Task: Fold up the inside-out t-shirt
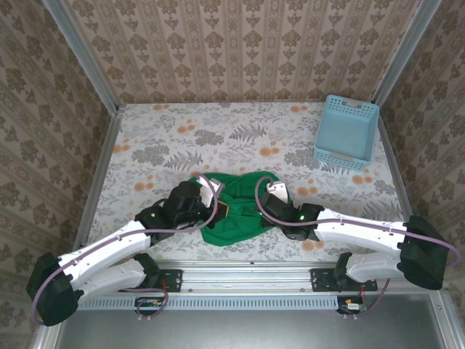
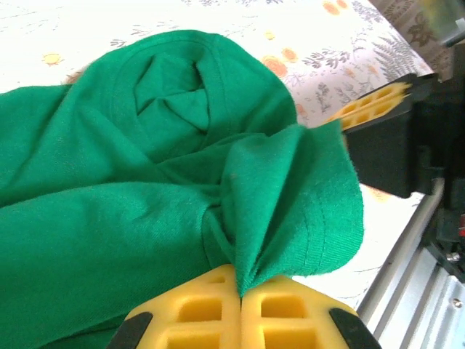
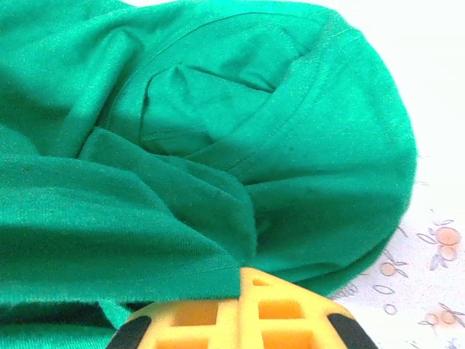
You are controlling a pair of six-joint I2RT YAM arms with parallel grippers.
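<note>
The inside-out t-shirt is a bright green, wrinkled bunch lying near the table's front edge between the two arms. My left gripper sits at the shirt's left side. In the left wrist view its yellow fingers are shut on a gathered fold of the t-shirt, with a hemmed edge fanning out above them. My right gripper is at the shirt's right side. Its yellow fingers are shut on a fold of the t-shirt, close to the round neck opening.
A light blue lattice basket stands at the back right of the flowered tablecloth. A metal rail runs along the front edge just in front of the shirt. Patterned walls close off the left, right and back.
</note>
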